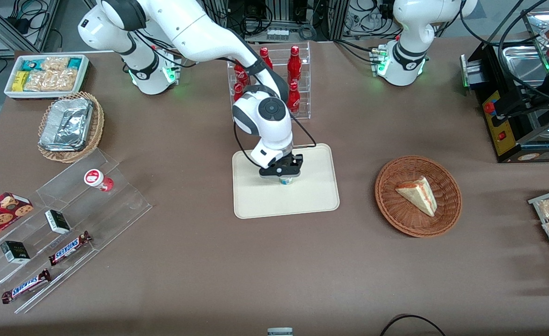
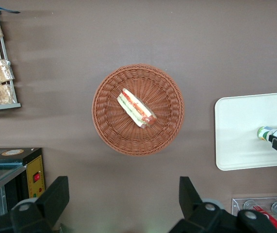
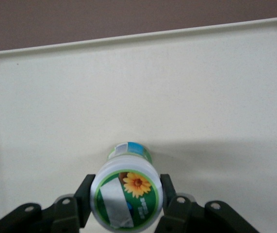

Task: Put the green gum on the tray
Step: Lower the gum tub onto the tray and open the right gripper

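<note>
The green gum (image 1: 286, 180) is a small white canister with a green-and-white flower lid (image 3: 127, 196). It stands upright in the middle of the cream-beige tray (image 1: 255, 200). My right gripper (image 1: 281, 173) is directly above it, with its two black fingers (image 3: 86, 196) pressed against opposite sides of the lid, shut on the canister. In the front view the gripper hides most of the canister; only its bluish base shows. The tray (image 3: 201, 87) fills the right wrist view. The left wrist view shows the gum (image 2: 268, 133) on the tray (image 2: 240, 131).
A brown wicker basket (image 1: 391, 205) with a sandwich lies toward the parked arm's end. A clear rack of red bottles (image 1: 294, 79) stands farther from the front camera than the tray. A red-lidded canister (image 1: 94, 178) sits on an acrylic stand toward the working arm's end.
</note>
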Available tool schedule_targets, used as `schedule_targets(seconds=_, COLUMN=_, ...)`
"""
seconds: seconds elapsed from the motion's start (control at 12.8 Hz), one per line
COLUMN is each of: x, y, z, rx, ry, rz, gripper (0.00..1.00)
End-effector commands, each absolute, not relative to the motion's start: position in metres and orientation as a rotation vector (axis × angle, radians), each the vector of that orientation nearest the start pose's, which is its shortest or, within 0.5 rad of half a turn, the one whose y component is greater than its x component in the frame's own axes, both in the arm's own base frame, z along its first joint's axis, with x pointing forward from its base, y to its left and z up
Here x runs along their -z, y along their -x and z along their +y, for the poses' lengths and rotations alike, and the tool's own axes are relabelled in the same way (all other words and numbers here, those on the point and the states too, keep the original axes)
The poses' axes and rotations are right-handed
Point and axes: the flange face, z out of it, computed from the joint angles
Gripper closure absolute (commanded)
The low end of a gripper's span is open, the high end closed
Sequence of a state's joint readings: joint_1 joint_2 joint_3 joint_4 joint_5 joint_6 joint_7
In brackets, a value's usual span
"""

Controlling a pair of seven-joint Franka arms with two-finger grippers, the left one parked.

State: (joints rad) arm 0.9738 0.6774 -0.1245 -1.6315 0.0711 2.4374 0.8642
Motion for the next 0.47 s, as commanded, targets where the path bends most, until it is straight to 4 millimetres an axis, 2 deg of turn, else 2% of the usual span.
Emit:
schedule_targets(seconds=0.0, x=-0.2363, y=-0.4511, z=0.5454, rx=0.138, ry=3.035, rz=0.08, gripper=0.76)
schedule_targets(seconds=0.08, x=-0.2331, y=-0.4509, z=0.545, rx=0.135, ry=3.039, rz=0.08, gripper=0.17)
schedule_targets(seconds=0.16, x=-0.2331, y=-0.4509, z=0.545, rx=0.14, ry=3.042, rz=0.071, gripper=0.0)
schedule_targets(seconds=0.39, x=-0.2379, y=-0.4549, z=0.5413, rx=0.145, ry=3.042, rz=0.054, gripper=0.0)
